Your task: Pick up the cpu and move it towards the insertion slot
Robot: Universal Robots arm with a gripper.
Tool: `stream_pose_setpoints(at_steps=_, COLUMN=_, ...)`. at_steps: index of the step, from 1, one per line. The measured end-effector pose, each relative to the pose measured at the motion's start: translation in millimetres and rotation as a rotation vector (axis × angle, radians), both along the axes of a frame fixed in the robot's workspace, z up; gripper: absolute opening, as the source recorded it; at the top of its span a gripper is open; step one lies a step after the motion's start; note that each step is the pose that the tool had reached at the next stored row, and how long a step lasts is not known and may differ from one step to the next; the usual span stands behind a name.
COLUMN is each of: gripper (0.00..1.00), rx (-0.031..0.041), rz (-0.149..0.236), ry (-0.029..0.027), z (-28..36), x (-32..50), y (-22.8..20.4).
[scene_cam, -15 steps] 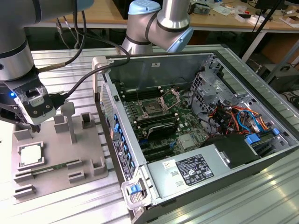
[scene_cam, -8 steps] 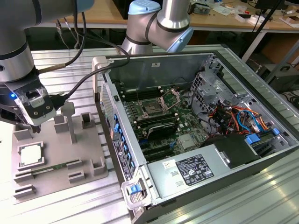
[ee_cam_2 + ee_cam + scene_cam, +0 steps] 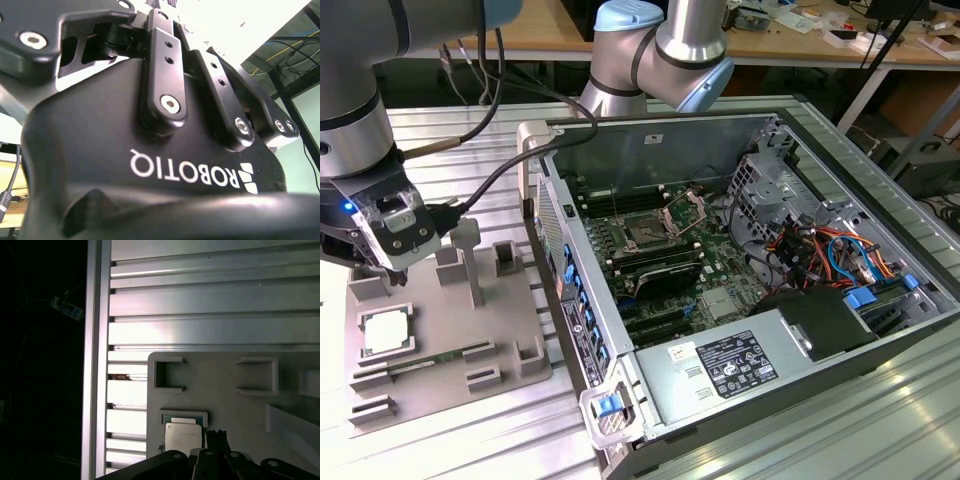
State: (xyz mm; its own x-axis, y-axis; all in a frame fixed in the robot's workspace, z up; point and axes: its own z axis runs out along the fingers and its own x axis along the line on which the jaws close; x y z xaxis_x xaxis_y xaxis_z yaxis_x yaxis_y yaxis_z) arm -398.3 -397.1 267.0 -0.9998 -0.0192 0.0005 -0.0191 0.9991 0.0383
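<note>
A ribbed silver aluminium desk (image 3: 470, 452) is carrying two loads. A large grey plastic tray with raised blocks (image 3: 430, 397) is lying flat on its slats toward the exterior view's left. An open grey metal computer case (image 3: 650, 160) is resting on its side just beside the tray, toward the exterior view's right. In the first wrist view, the tray (image 3: 225, 415) is sitting near one edge of the desk (image 3: 200, 305), with light glinting along the grooves.
</note>
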Motion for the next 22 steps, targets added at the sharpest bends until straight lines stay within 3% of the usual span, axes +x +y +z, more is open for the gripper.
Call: stream_pose_setpoints(at_steps=22, gripper=0.11, rx=-0.0001, rz=0.000, ry=0.0001, z=-4.5, x=0.0, y=0.0)
